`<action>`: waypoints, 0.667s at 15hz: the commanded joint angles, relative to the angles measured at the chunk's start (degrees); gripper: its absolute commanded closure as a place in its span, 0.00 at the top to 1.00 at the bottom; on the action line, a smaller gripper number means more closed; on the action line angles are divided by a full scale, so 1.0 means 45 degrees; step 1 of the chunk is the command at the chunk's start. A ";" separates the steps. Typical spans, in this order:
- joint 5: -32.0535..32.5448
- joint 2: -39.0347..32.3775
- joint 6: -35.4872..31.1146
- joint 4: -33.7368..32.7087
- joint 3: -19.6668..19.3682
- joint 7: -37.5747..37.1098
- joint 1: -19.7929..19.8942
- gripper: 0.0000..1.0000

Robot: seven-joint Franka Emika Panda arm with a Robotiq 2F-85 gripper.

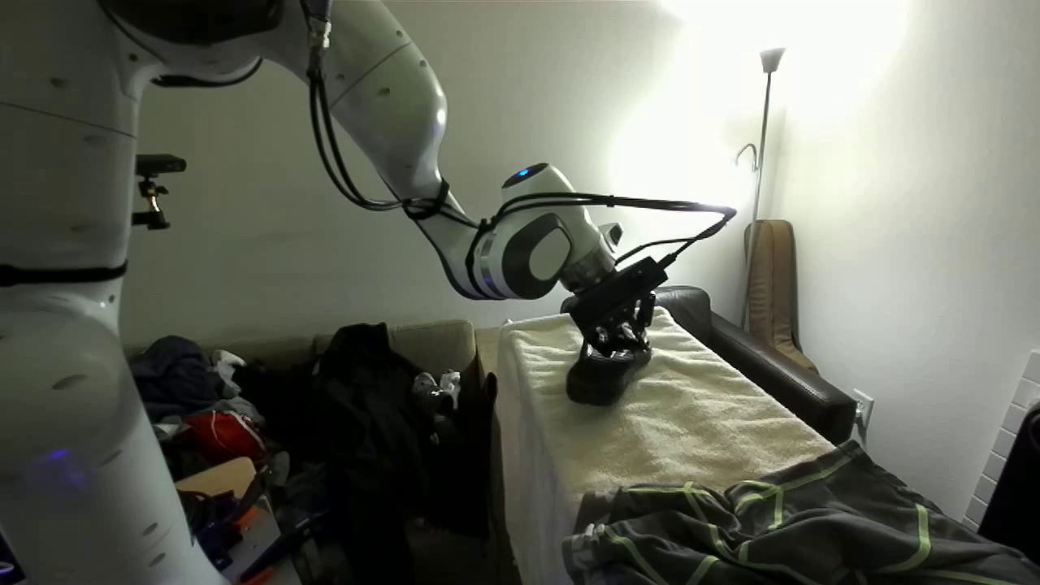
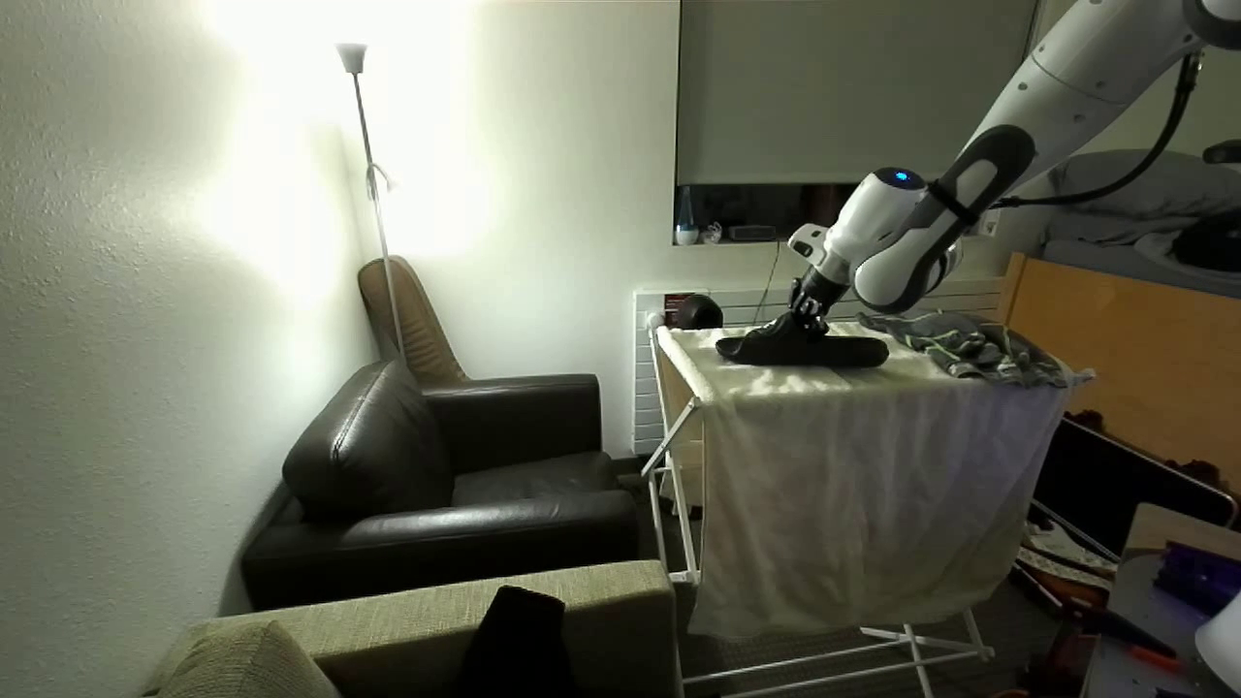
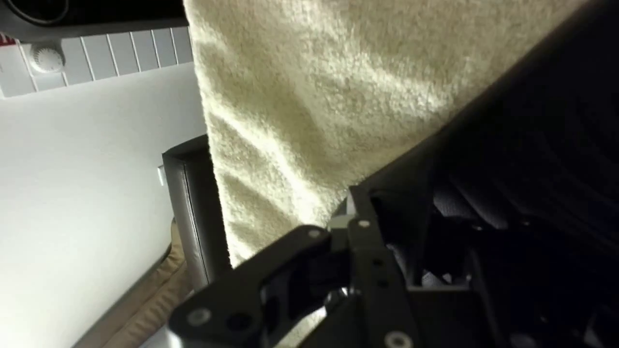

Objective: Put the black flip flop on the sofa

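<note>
The black flip flop (image 1: 600, 382) lies flat on the cream towel (image 1: 715, 414) that covers a drying rack; an exterior view shows its long sole and raised strap (image 2: 853, 351). My gripper (image 1: 621, 345) is down at the strap, its fingertips touching or inside the shoe, as an exterior view also shows (image 2: 809, 315). In the wrist view the flip flop (image 3: 541, 111) fills the dark right side. The near finger stands beside the strap; the far finger is lost in darkness, so the grip is unclear. A dark leather sofa seat (image 2: 533, 477) stands beside the rack, and a beige sofa (image 2: 606, 606) nearer.
Grey shorts with green lines (image 1: 756, 520) lie on the towel's end. The dark sofa's arm (image 1: 800, 390) runs close along the rack. A floor lamp (image 2: 365, 126) and a brown case (image 2: 412, 315) stand behind it. Clothes (image 1: 349, 422) pile on the beige sofa.
</note>
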State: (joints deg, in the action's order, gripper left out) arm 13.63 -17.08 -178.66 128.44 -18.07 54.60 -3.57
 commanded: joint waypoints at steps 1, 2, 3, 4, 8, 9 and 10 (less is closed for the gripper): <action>0.0781 0.0513 0.0758 0.0169 0.0096 -0.1050 0.0720 0.02; 0.0937 0.0626 0.0972 0.0146 0.0061 -0.1205 0.0848 0.01; 0.0972 0.0860 0.1249 0.0194 0.0328 -0.1275 0.1210 0.02; 0.1028 0.1044 0.1507 0.0194 0.0451 -0.1372 0.1458 0.02; 0.0180 0.1610 0.2617 -0.0119 0.0577 -0.0662 0.1970 0.02; -0.0066 0.1745 0.2860 -0.0243 0.0716 -0.0583 0.2172 0.02; -0.0342 0.1854 0.3057 -0.0410 0.0781 -0.0532 0.2273 0.02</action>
State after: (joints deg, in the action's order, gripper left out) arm 15.33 -11.70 -168.32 127.22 -15.73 50.10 5.06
